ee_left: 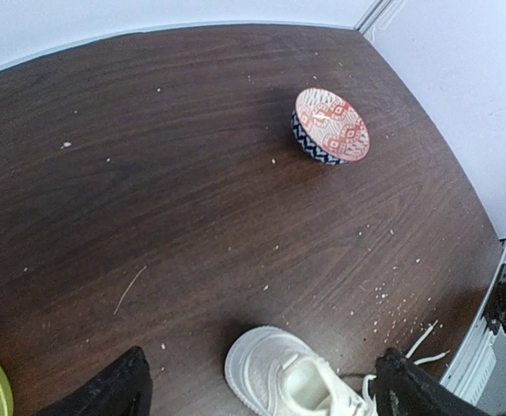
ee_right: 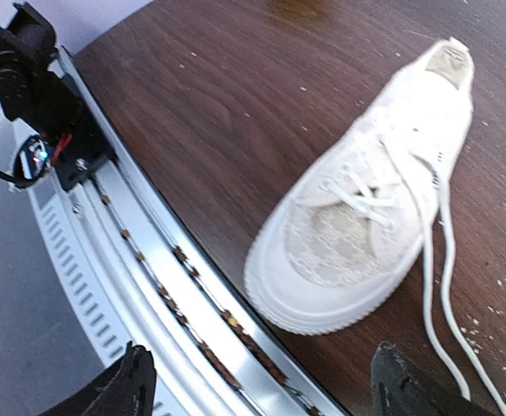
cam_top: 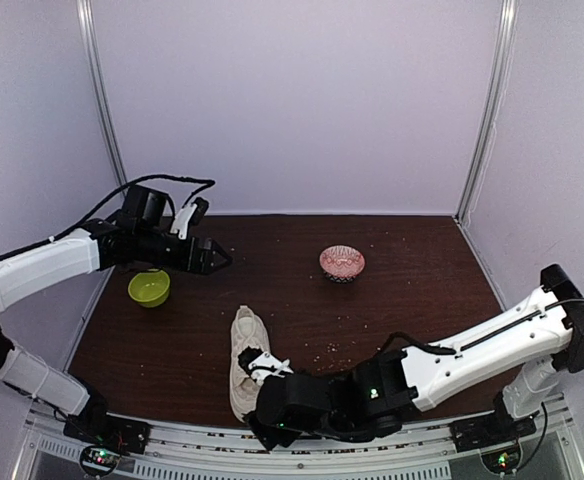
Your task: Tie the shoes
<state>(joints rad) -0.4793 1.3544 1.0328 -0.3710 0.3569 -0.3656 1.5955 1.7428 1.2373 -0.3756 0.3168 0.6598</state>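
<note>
1. The dark brown wooden table (cam_top: 402, 300) lies under both grippers. Its metal rail (ee_right: 149, 286) runs along the near edge, just under and to the left of the right gripper.
2. The cream canvas low-top sneaker (cam_top: 244, 345) with a thick pale rubber sole rests upright on the table, directly beneath and ahead of the right gripper. Its toe is close to the rail and its heel points away. It is well apart from the left gripper and shows low between that gripper's fingers in the left wrist view (ee_left: 288, 381).
3. The right gripper (ee_right: 260, 351) hovers over the sneaker (ee_right: 366, 199) with its jaws spread wide and nothing held between them.
4. The left gripper (ee_left: 262, 357) is raised at the far left of the table, also spread wide and holding nothing.
5. A lime-green round bowl (cam_top: 149, 288) sits just below and beside the left gripper (cam_top: 217, 262).
6. A red-and-white patterned bowl (ee_left: 331, 126) with a dark outer wall stands far ahead of the left gripper and well beyond the right gripper (cam_top: 259, 362).
7. The white laces (ee_right: 435, 286) hang loose. Two strands run off the sneaker's side onto the table, toward the right gripper's right finger.
8. Pale crumbs (ee_left: 383, 295) are scattered on the wood ahead of the left gripper.
</note>
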